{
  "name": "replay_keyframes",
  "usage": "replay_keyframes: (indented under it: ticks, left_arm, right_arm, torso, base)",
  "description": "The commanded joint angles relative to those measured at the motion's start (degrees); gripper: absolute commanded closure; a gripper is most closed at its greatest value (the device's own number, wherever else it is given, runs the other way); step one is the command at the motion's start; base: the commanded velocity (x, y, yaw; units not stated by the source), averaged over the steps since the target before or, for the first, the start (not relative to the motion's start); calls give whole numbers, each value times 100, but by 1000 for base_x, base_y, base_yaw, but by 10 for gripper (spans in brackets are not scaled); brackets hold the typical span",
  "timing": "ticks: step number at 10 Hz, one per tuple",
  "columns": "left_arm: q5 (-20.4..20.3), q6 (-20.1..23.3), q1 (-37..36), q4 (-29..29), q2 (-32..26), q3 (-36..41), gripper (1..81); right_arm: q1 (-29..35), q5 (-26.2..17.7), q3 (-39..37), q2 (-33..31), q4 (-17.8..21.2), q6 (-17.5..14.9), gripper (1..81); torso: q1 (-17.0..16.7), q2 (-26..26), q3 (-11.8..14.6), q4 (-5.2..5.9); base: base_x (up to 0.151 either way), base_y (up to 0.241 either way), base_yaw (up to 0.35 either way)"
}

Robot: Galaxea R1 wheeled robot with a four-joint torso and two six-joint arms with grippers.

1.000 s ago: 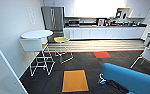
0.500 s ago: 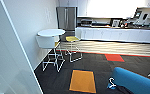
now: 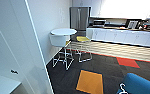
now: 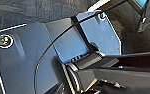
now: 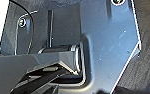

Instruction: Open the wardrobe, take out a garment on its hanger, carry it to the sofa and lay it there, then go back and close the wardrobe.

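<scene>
From our head camera, a white panel (image 3: 21, 50) fills the near left, too close for us to tell whether it is the wardrobe or a wall. Beyond it a round white table (image 3: 63, 32) stands by the wall with wire-legged stools (image 3: 83, 47), one yellow-seated, just beside it. Farther off, a steel refrigerator (image 3: 79, 17) and a long white counter (image 3: 123, 36) line the far side. On the dark carpet lie an orange tile (image 3: 90, 81) and a red one (image 3: 127, 62). At the near right corner, the blue sofa (image 3: 141, 85) shows, with a white hanger hook (image 3: 122, 88) against its edge; the garment is not discernible. Our wrist cameras show dark carpet around the robot's own dark plates, and a sliver of blue (image 4: 143, 2) at the left wrist picture's edge; whether either gripper is clenched or released we cannot tell.
</scene>
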Motion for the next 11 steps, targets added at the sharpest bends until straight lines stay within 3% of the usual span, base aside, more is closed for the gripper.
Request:
replay_keyframes:
  ticks: [1, 11]
  left_arm:
    - [180, 23, -180, 40, 29, 17, 10]
    - [189, 31, -180, 49, 46, 17, 10]
  right_arm:
    - [202, -332, -39, -5, 17, -15, 10]
    - [175, -341, -65, 22, 9, -15, 10]
  torso:
    - [0, 0, 0, 0]
    - [0, 0, 0, 0]
  base:
    - [0, 0, 338]
    - [0, 0, 338]
